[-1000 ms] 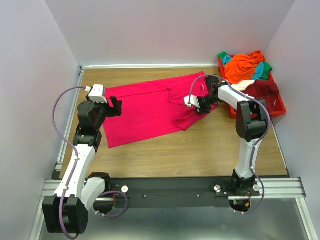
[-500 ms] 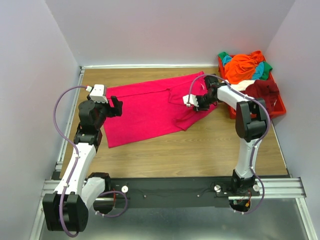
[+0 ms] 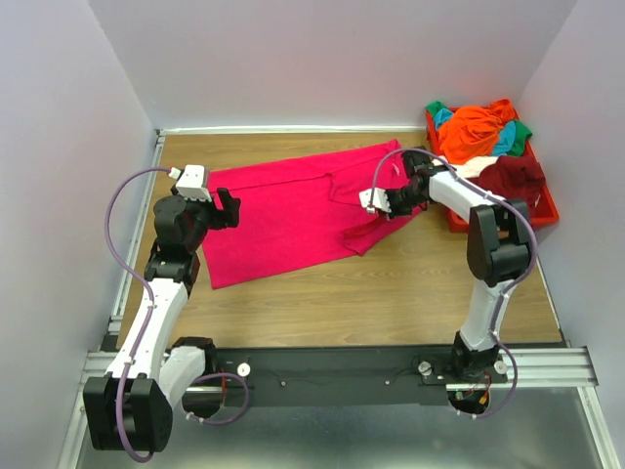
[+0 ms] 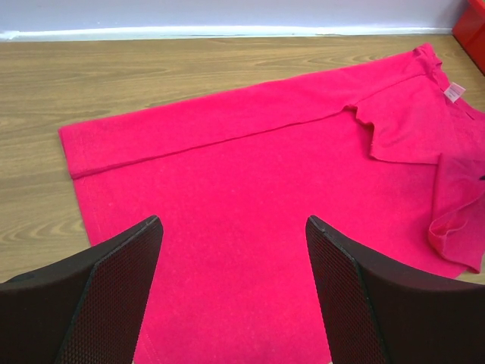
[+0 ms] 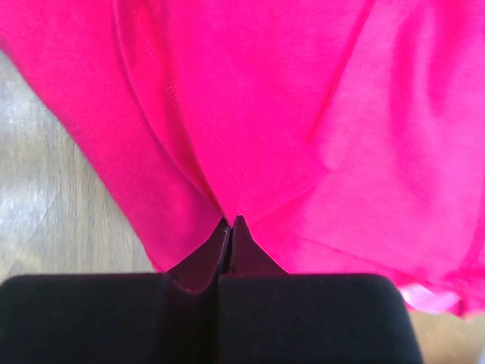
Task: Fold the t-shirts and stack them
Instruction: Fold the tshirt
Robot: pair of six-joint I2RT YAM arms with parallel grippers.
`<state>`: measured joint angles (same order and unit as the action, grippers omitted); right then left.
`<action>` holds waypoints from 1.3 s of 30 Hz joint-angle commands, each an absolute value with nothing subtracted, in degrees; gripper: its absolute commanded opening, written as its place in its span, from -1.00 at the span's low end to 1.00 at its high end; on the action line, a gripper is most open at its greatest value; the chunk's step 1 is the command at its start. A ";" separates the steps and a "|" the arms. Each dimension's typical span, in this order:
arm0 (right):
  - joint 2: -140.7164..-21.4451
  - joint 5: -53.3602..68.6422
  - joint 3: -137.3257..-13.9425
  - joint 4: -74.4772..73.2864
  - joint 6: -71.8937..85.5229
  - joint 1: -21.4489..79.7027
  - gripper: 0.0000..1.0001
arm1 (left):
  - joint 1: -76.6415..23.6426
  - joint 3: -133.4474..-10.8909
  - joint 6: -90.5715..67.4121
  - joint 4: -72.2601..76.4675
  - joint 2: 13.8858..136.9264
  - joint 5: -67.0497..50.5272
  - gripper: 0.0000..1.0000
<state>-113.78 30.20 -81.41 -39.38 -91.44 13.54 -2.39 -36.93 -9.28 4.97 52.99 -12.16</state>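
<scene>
While the right jaws are pressed together on a pinch of the magenta t-shirt [image 5: 250,114], with cloth creases running into their tips, the left jaws are spread wide and hold nothing, poised at the shirt's hem end.

The shirt lies mostly flat on the table [image 3: 391,283], hem toward the left arm [image 3: 166,264]. The collar end by the right arm [image 3: 488,244] is rumpled and doubled over.

Step in hand, as I judge it: spreading out the first shirt, with the far long side and its sleeve already folded in. Next move calls for drawing the pinched end outward until it lies flat without dragging the whole shirt; the left jaws could pin the hem.

The orange t-shirt [image 3: 474,132], teal t-shirt [image 3: 506,144], green t-shirt [image 3: 523,128] and maroon t-shirt [image 3: 510,176] sit heaped in the red bin [image 3: 543,213].

Hard to tell:
- how many layers are in the pinch
- which part is gripped, sleeve or shoulder
- how many shirts are in the heap
</scene>
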 commanded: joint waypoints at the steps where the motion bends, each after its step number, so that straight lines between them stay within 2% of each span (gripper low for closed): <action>1: -108.46 29.71 -80.51 -38.59 -88.35 13.89 -0.99 | -2.81 -37.00 -9.66 5.36 53.09 -12.66 0.64; 6: -102.76 27.60 -77.26 -37.71 -84.82 13.89 -0.99 | -2.81 -36.48 -18.26 2.56 52.74 -7.66 0.61; 9: -99.94 26.64 -73.32 -36.83 -82.80 13.89 -0.99 | -2.73 -37.35 -30.12 -5.95 52.82 -3.26 0.59; 13: -94.76 23.30 -69.00 -34.72 -75.96 13.80 -0.99 | -2.81 -37.53 -42.95 -19.39 50.46 -0.44 0.44; 17: -90.55 19.70 -65.93 -33.49 -71.38 13.89 -0.99 | -2.90 -33.32 -54.89 -23.72 42.31 -0.44 0.33; 21: -85.89 18.55 -63.20 -32.61 -68.04 13.89 -0.99 | -3.16 -30.94 -60.28 -27.33 40.16 -0.53 0.29; 27: -81.48 17.06 -60.74 -31.20 -63.99 13.89 -0.99 | -3.34 -28.66 -66.69 -31.99 44.12 6.59 0.25; 31: -81.65 16.08 -60.47 -30.24 -62.40 13.80 -0.99 | -3.34 -24.71 -71.45 -29.45 45.26 8.00 0.06; 39: -82.62 17.66 -60.91 -29.53 -61.08 13.80 -0.99 | -3.25 -22.77 -73.74 -27.33 51.33 11.24 0.05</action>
